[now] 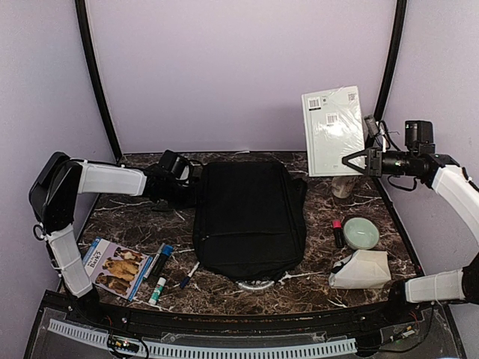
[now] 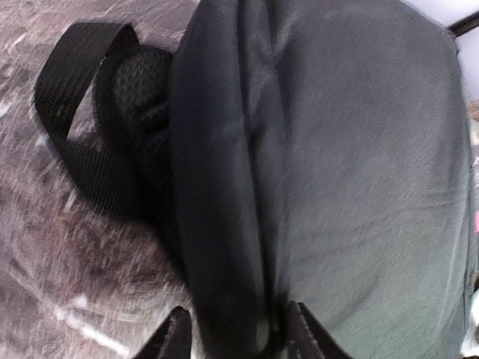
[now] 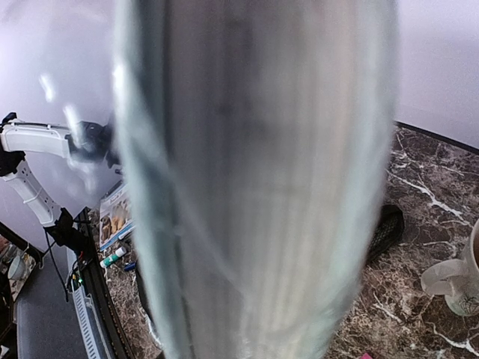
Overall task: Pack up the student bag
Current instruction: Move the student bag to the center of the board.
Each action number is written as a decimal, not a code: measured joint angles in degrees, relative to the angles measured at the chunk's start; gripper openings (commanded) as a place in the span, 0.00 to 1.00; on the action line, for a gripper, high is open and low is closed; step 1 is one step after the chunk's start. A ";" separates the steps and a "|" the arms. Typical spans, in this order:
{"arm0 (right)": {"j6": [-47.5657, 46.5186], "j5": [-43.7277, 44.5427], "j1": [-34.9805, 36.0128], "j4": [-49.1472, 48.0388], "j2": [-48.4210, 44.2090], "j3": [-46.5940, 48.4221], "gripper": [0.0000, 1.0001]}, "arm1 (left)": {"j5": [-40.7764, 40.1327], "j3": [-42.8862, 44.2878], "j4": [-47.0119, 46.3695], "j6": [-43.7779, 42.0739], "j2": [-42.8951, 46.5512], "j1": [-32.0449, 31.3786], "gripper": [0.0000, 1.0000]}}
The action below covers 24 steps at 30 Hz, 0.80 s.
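Right wrist view blocked through the middle: notebook (image 3: 254, 179) edge-on, blurred, hiding that pincer's own fingers. Wide strips showed past it: a pale cup (image 3: 456, 280) at right, the dog book (image 3: 116, 217) and glue stick (image 3: 114, 257) at left. Left wrist view was soft with blur and its fingertips (image 2: 174, 336) were cut off at the bottom edge. From above, the left pincer (image 1: 183, 176) was dark against the bag (image 1: 249, 217) and its tips were hard to separate. Bag lay flat mid-table (image 1: 142, 224), long axis running away from the arms, a strap (image 2: 75, 112) looped out beside its far left corner. Left pincer (image 2: 238, 336) sat at that corner with its fingers apart, one either side of a raised fabric ridge; whether they pressed it, could not tell. Right pincer (image 1: 359, 161) was raised above the far right of the table, clamped on the right edge of the wrapped notebook (image 1: 333, 131), which stood upright in the air, barcode labels facing the camera. Right of the bag lay a green bowl (image 1: 361, 232), with a red-capped stick (image 1: 338, 233) just beside it and a white pouch (image 1: 361, 271) nearer the arms. A pen (image 1: 188, 275) and a marker (image 1: 159, 262) lay left of the bag.
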<state>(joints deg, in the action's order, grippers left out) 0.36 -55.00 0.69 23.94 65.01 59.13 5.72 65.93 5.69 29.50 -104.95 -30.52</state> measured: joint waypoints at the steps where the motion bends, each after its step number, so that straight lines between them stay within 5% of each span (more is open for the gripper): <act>1: 0.00 0.00 -0.02 0.00 0.00 -0.04 0.00 | -1.36 0.00 1.40 -0.50 0.52 -0.44 0.53; 7: 0.15 -0.02 -0.02 -0.35 0.00 -0.37 0.00 | -8.59 1.22 11.32 -7.63 8.41 -6.12 0.53; 12: -0.66 -0.02 -0.02 -0.07 0.00 -0.37 0.00 | -9.33 5.70 15.65 -20.55 11.80 -19.80 0.53; 17: -3.26 0.39 -0.11 2.80 0.13 0.85 0.00 | -7.58 9.33 20.37 -28.76 8.85 -30.27 0.54; 24: -4.68 1.05 -0.33 3.93 0.35 2.43 0.00 | -5.75 14.43 24.68 -31.47 -0.59 -32.39 0.56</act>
<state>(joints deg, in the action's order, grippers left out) -4.32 -53.95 0.36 27.88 65.36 61.56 -0.03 80.36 30.37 -1.98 -105.54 -62.92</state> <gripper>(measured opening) 0.189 0.559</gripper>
